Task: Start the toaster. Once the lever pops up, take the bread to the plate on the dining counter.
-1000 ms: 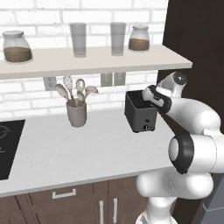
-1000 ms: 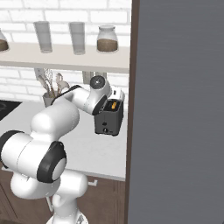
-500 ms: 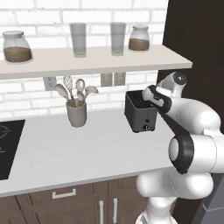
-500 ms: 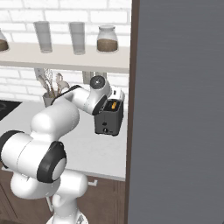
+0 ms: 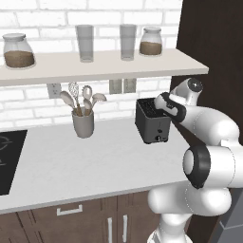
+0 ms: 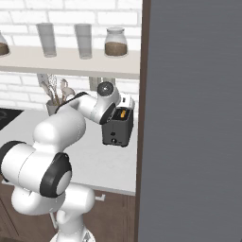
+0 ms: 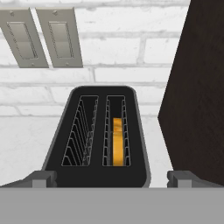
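The dark grey toaster point(image 5: 153, 122) stands on the white worktop against the brick wall, right beside a tall dark cabinet. In the hand view I look down at a slant onto the toaster point(image 7: 65, 131). The bread point(image 7: 117, 142) sits low in its right slot and looks orange-tan; the left slot is empty. The bread point(image 6: 122, 114) also peeks out of the toaster point(image 6: 117, 128) in the right base view. My gripper point(image 7: 111, 179) hovers just above the toaster's near end, open, with its fingertips point(image 7: 43, 178) spread wider than the toaster and holding nothing. I cannot make out the lever. The plate and dining counter are out of view.
A grey holder of utensils point(image 5: 83, 122) stands left of the toaster. The shelf point(image 5: 95, 66) above carries jars and glasses. The dark cabinet wall point(image 7: 197, 87) rises close on the toaster's right. Two wall switches point(image 7: 41, 37) sit behind it. A black cooktop point(image 5: 7, 159) lies far left.
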You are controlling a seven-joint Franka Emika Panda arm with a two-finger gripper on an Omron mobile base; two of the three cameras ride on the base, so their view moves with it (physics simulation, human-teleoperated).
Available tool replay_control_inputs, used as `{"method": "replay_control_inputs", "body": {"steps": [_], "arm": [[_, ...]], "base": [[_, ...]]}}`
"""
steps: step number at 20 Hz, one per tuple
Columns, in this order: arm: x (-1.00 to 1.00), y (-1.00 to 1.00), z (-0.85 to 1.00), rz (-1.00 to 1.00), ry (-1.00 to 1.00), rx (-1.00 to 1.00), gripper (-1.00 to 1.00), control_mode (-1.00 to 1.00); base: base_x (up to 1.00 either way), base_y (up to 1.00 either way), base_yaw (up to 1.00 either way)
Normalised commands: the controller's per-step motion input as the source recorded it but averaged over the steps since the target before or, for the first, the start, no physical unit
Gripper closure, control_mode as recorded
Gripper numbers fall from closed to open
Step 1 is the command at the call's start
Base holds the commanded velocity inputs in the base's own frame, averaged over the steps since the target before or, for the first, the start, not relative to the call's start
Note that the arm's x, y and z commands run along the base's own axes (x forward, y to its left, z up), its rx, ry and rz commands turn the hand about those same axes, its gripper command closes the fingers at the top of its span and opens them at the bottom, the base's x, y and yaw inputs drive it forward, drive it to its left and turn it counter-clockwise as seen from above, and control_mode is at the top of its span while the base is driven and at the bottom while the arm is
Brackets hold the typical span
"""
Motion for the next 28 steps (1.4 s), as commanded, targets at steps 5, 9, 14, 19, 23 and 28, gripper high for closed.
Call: {"method": "replay_control_inputs", "body": {"steps": [5,9,14,19,23,28], "arm": [[0.0,0.0,0.0,0.0,0.0,0.0,-1.0,-1.0],[0.0,0.0,0.0,0.0,0.0,0.0,-1.0,-1.0],[0.0,0.0,0.0,0.0,0.0,0.0,-1.0,-1.0],[0.0,0.0,0.0,0.0,0.0,0.0,-1.0,-1.0],[0.0,0.0,0.0,0.0,0.0,0.0,-1.0,-1.0],[0.0,0.0,0.0,0.0,0.0,0.0,-1.0,-1.0]], "base": [[0.0,0.0,0.0],[0.0,0.0,0.0],[0.0,0.0,0.0],[0.0,0.0,0.0],[0.0,0.0,0.0],[0.0,0.0,0.0]]}}
